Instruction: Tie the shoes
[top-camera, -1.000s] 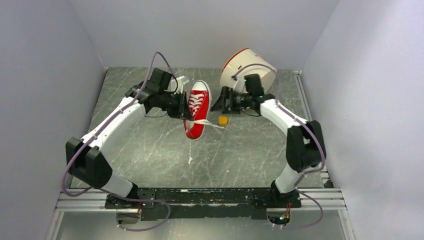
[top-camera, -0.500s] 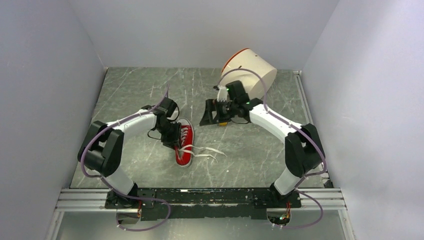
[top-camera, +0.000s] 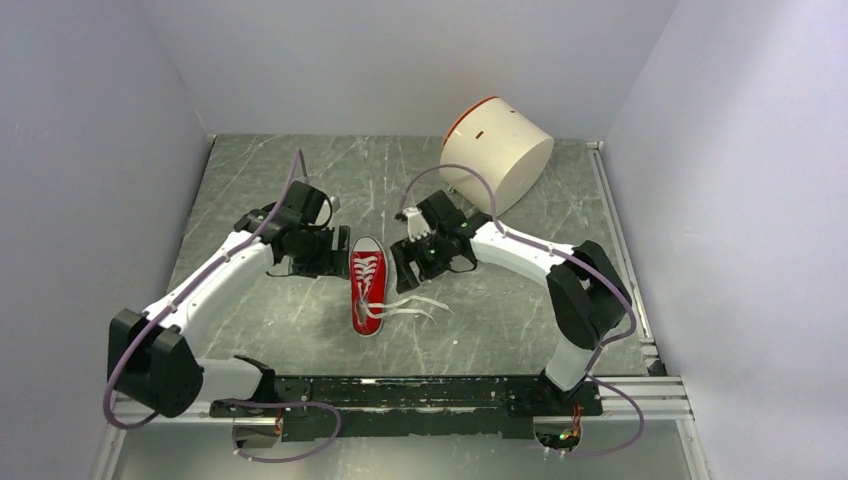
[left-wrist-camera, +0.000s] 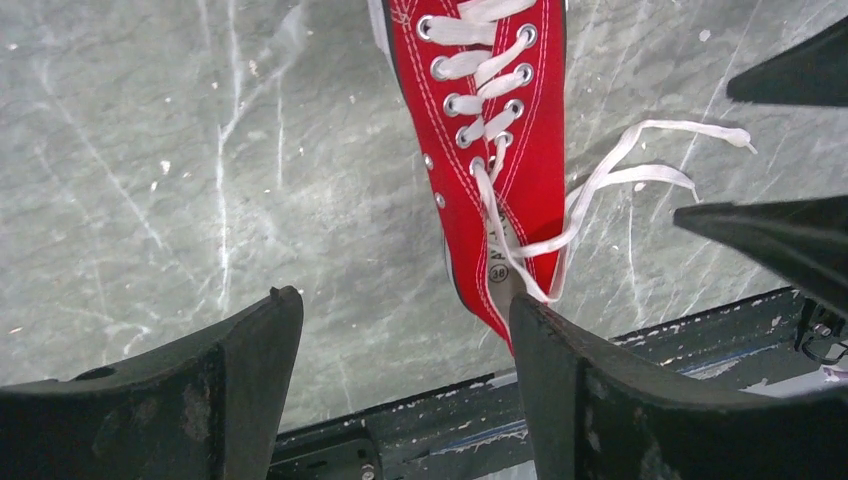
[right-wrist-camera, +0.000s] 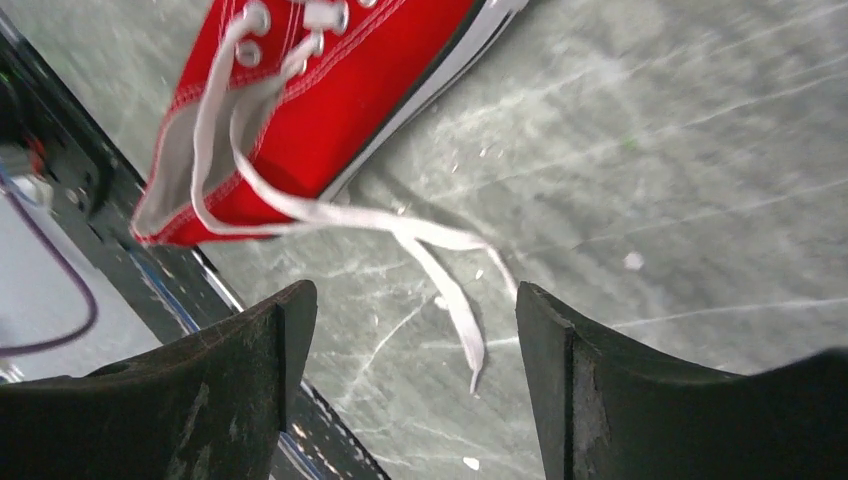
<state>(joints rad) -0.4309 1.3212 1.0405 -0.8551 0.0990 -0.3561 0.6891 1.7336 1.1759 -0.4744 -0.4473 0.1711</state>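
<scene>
The red shoe (top-camera: 367, 288) with its white toe cap lies flat near the table's front middle, toe pointing away. Its white laces (top-camera: 418, 303) trail loose on the table to the right. My left gripper (top-camera: 335, 262) hovers just left of the shoe, open. In the left wrist view the shoe (left-wrist-camera: 490, 150) lies ahead of the empty gripper (left-wrist-camera: 400, 320), and the right finger's (left-wrist-camera: 570, 390) tip overlaps the heel. My right gripper (top-camera: 402, 272) hangs open just right of the shoe. In the right wrist view the lace ends (right-wrist-camera: 455, 300) lie below the gripper (right-wrist-camera: 410, 310).
A white round container with an orange rim (top-camera: 497, 150) lies on its side at the back right. The black mounting rail (top-camera: 400, 392) runs along the table's near edge, close behind the shoe's heel. Grey walls stand on three sides.
The shoe has come from the far middle to the front middle. My left gripper let go of it and opened. My right gripper moved down to the shoe's right side.
</scene>
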